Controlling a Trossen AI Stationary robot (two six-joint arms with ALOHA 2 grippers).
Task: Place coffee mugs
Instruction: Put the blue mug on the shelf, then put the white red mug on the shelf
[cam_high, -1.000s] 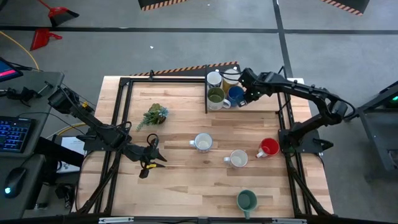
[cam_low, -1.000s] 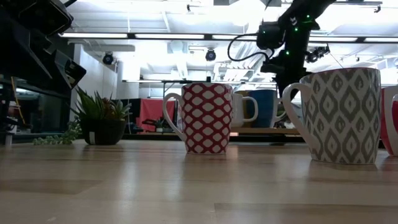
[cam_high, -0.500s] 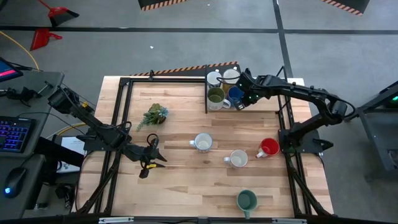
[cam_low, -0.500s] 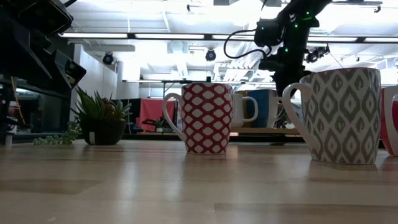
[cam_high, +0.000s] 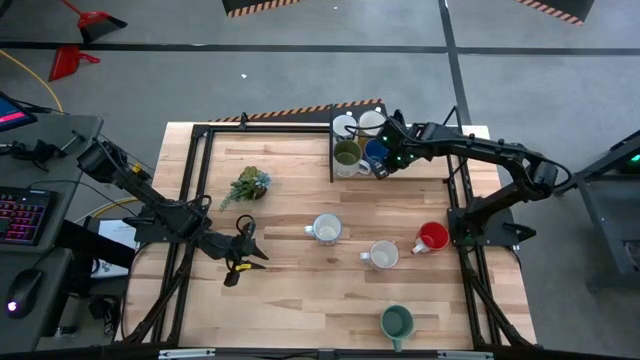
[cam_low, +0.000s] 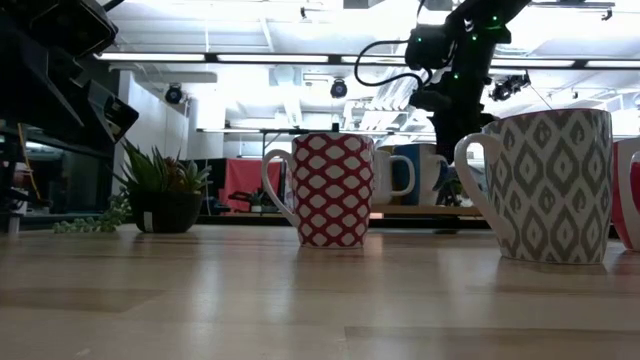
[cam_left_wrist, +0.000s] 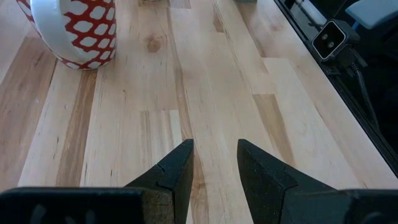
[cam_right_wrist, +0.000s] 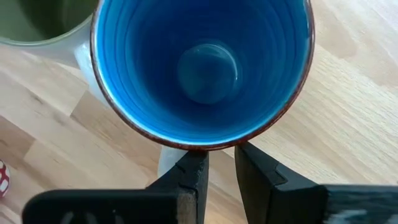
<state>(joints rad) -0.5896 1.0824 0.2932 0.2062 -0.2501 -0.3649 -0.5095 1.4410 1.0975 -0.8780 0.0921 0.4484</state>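
At the table's left, left gripper resting low over bare wood, fingers parted only a narrow slot with nothing between them, near the red-patterned mug. Mid-table, two white mugs, a red mug just right of them and a teal mug at the front edge, all apart. At the back, olive mug, two white ones and blue mug packed together; right gripper just beside the blue mug, fingers nearly closed around its handle side, grip uncertain

Wood table w/ mugs; plant sprig
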